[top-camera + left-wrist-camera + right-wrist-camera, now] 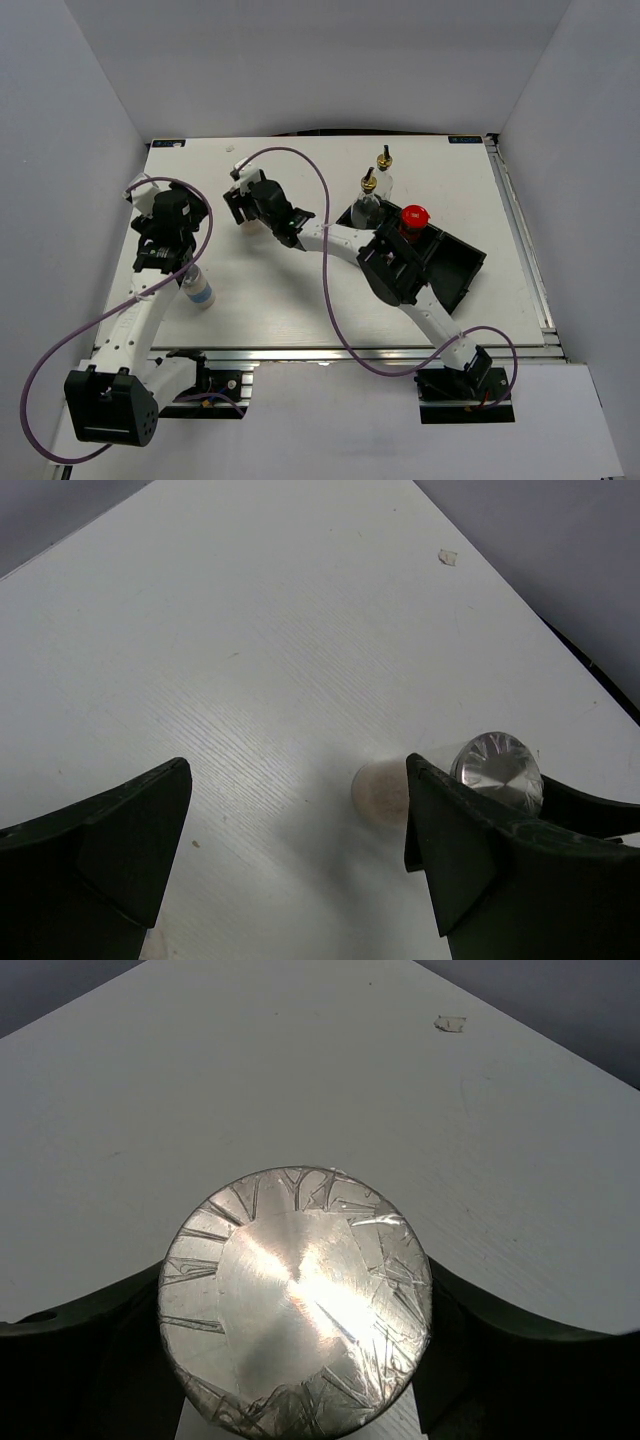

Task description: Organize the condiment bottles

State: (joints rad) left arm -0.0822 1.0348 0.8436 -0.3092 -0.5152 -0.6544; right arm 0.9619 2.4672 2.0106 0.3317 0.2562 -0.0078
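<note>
Two arms on this one, bases at the near edge of the white table point(300, 300). Nearest thing is the white blue-banded bottle point(201, 291), tucked right against the left arm's forearm, and I honestly can't tell if it's standing or lying down. A bit farther in, the left gripper point(298, 780) hangs with its jaws spread wide and nothing between them. What matters is the right gripper point(240, 208). It reaches nearly sideways around the silver-lidded jar point(295, 1300), one finger on each side, the lid facing straight at the wrist cam, so the jar's long axis looks nearly level and in line with the approach. Can't tell if the fingers are actually squeezing yet. The right arm clearly owns this jar, and the left gripper is only beside it. The black tray point(465, 270) lies well off to the robot's right with the red-capped brown jar point(413, 218) in it, so my guess is the carry goes that way. Farther back stand the two glass bottles point(385, 165) by the tray's far corner. The tabletop is matte and faintly grained, with plain grey walls point(300, 60) around it.
</note>
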